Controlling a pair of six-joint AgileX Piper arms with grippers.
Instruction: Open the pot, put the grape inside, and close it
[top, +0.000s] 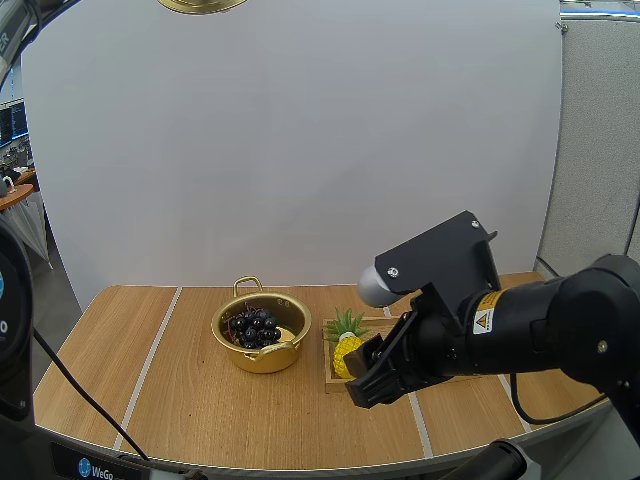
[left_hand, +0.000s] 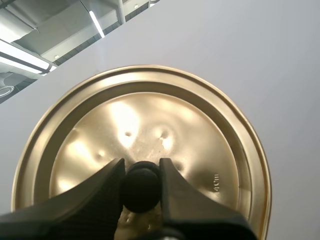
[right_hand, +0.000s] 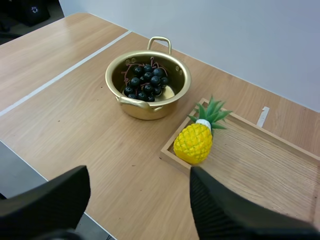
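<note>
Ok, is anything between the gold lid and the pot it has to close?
Nothing visible. The left hand holds the round gold metal lid high up; the open gold pot with dark grapes inside has clear space above it.

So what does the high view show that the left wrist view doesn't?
High view adds: the open gold metal pot with the bunch of dark grapes inside, the yellow toy pineapple on the wooden tray, the wooden table, and the right jaws close to the pineapple. Left wrist view adds: the round black knob pinched between the left jaws. Both share the round gold metal lid; the high view catches just its edge.
</note>
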